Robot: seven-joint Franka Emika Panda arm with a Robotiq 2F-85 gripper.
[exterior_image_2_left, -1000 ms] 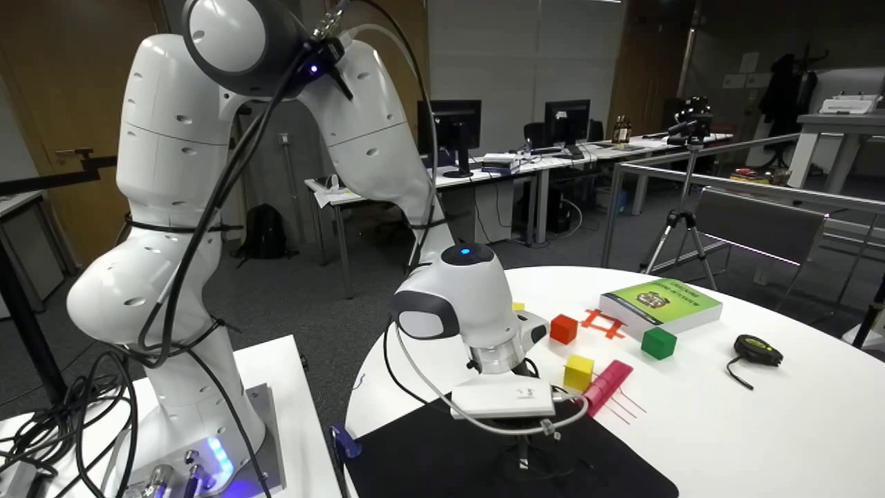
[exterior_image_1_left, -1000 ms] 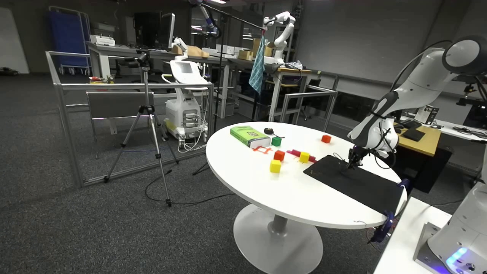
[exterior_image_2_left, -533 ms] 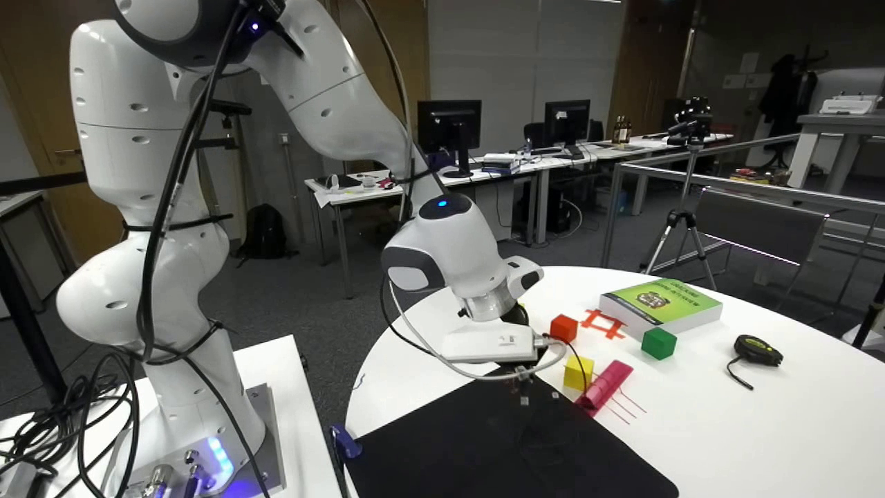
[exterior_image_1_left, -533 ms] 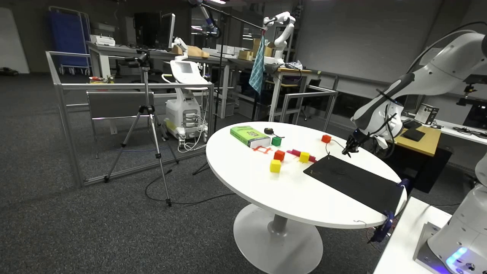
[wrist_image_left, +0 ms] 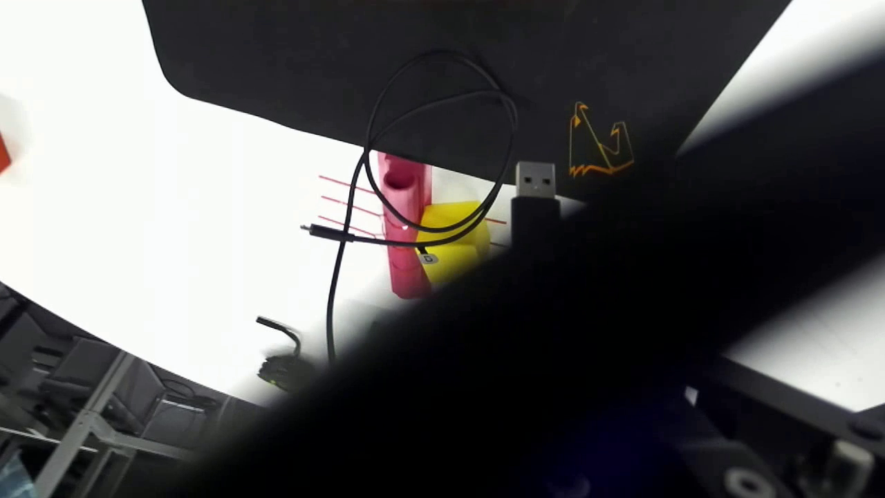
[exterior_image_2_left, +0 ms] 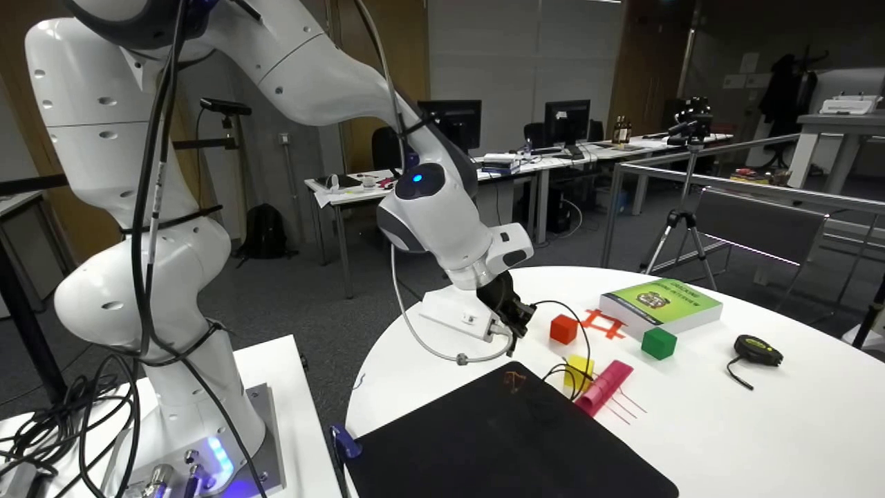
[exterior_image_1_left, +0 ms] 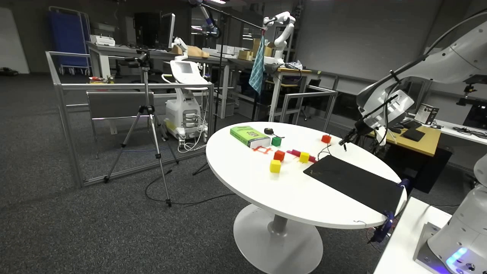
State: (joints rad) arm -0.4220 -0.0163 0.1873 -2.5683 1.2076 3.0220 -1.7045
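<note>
A robot gripper (exterior_image_2_left: 522, 330), tilted above a round white table (exterior_image_2_left: 733, 443), is clenched on a thin black USB cable (wrist_image_left: 482, 211) that dangles in loose loops, showing a silvery rectangular plug (wrist_image_left: 535, 181) and a slim dark connector (wrist_image_left: 328, 232) (too fine to trace fully). Seen from the wrist, the loops overlap a black mat (wrist_image_left: 297, 69), a yellow block (wrist_image_left: 456, 259) and a pink tube (wrist_image_left: 408, 273). In both exterior views, air lies between gripper and surface near the mat's corner, and white tabletop stretches to the curved rim.
</note>
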